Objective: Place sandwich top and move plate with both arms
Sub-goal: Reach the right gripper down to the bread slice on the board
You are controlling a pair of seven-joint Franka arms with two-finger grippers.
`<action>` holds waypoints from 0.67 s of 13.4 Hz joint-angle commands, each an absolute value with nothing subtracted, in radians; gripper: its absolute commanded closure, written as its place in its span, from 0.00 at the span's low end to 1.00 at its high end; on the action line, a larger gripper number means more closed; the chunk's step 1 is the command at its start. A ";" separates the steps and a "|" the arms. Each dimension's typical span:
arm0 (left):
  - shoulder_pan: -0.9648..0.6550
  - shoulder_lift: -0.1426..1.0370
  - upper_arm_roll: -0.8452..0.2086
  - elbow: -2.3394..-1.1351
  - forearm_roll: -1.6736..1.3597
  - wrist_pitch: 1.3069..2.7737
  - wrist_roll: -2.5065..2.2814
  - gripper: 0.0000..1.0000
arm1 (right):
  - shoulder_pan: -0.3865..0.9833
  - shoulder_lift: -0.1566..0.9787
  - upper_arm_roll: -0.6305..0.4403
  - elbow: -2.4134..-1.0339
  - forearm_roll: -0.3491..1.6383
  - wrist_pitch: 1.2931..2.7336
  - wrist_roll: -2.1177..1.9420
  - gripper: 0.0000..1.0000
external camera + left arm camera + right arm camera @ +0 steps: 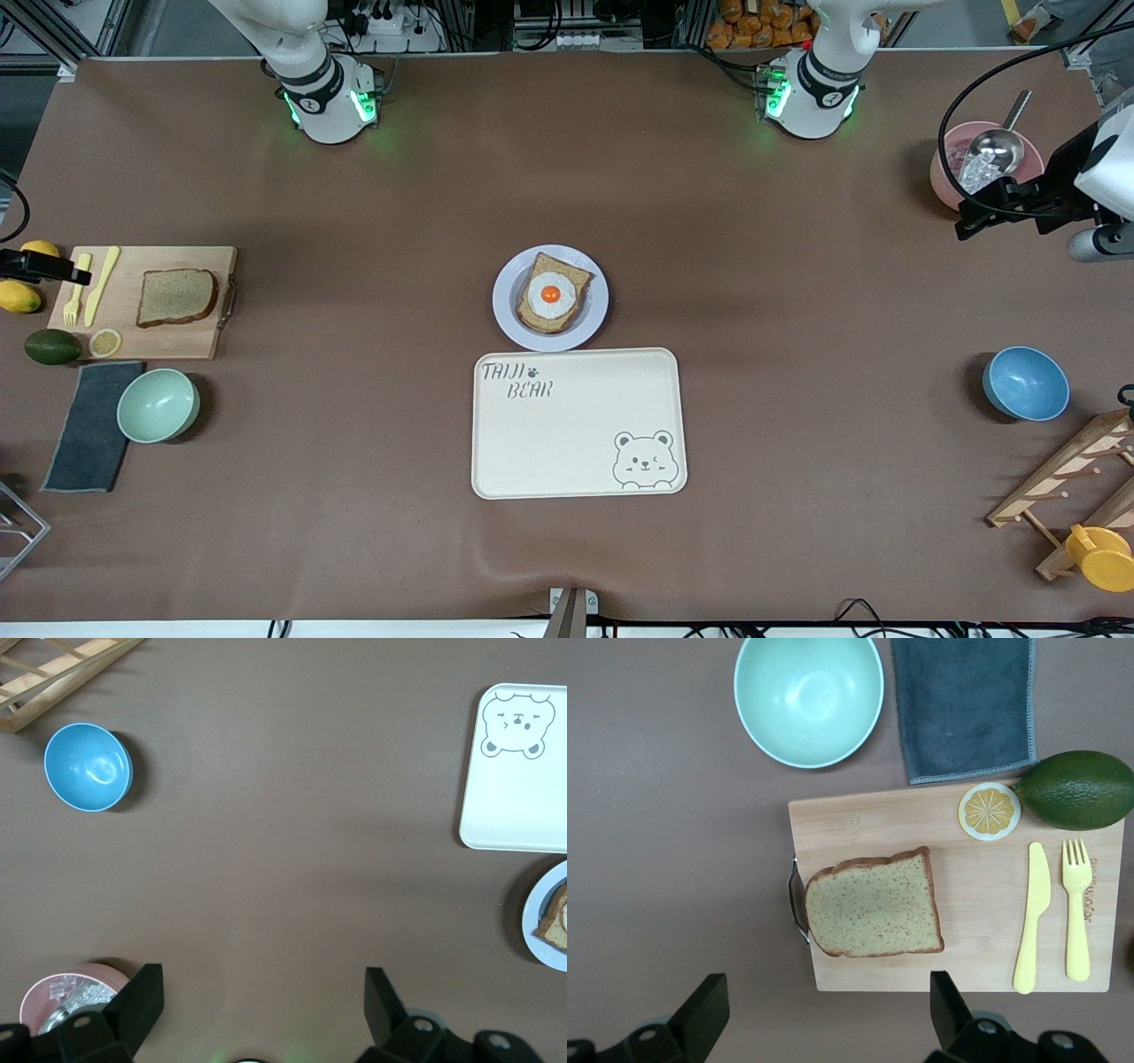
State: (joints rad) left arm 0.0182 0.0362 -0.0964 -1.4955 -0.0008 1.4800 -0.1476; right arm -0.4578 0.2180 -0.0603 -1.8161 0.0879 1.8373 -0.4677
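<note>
The sandwich top [176, 297] lies flat on a wooden cutting board [186, 340] at the right arm's end of the surface [354, 496], sharing the board with a yellow knife [102, 284], a yellow fork [76, 289] and a lemon slice [104, 342]. An avocado [52, 346] touches the board's edge, and a mint bowl [158, 405] and a grey cloth [90, 425] lie nearer the front camera than the board. The right pincer [824, 1014] hangs over the board's edge near the slice, its fingers spread wide and empty. The plate [508, 311] sits mid-surface, well apart from the board, carrying an egg-topped bread slice [553, 293]; a cream bear tray [576, 424] lies just beside it, nearer the front camera. The left pincer [266, 1010] hangs spread wide and empty over bare surface beside a pink bowl [944, 173], with a blue bowl [1025, 383] nearer the front camera.
</note>
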 commanded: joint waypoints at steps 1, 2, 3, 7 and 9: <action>0.026 0.038 -0.100 -1.486 -0.020 1.476 -0.149 0.00 | -0.489 0.254 -0.046 -1.815 0.103 1.871 -0.554 0.00; 0.026 0.038 -0.100 -1.486 -0.021 1.476 -0.149 0.00 | -0.492 0.261 -0.046 -1.819 0.103 1.879 -0.555 0.00; 0.026 0.038 -0.100 -1.486 -0.021 1.476 -0.149 0.00 | -0.495 0.270 -0.046 -1.825 0.103 1.896 -0.557 0.00; 0.026 0.038 -0.100 -1.486 -0.021 1.476 -0.149 0.00 | -0.528 0.282 -0.046 -1.919 0.103 2.023 -0.609 0.00; 0.026 0.038 -0.100 -1.486 -0.020 1.476 -0.149 0.00 | -0.560 0.322 -0.045 -1.927 0.106 2.054 -0.649 0.00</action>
State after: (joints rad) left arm 0.0182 0.0362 -0.0964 -1.4955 -0.0008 1.4800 -0.1476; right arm -0.5147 0.2969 -0.0607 -1.9090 0.0913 2.0223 -0.5966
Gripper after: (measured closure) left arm 0.000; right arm 0.000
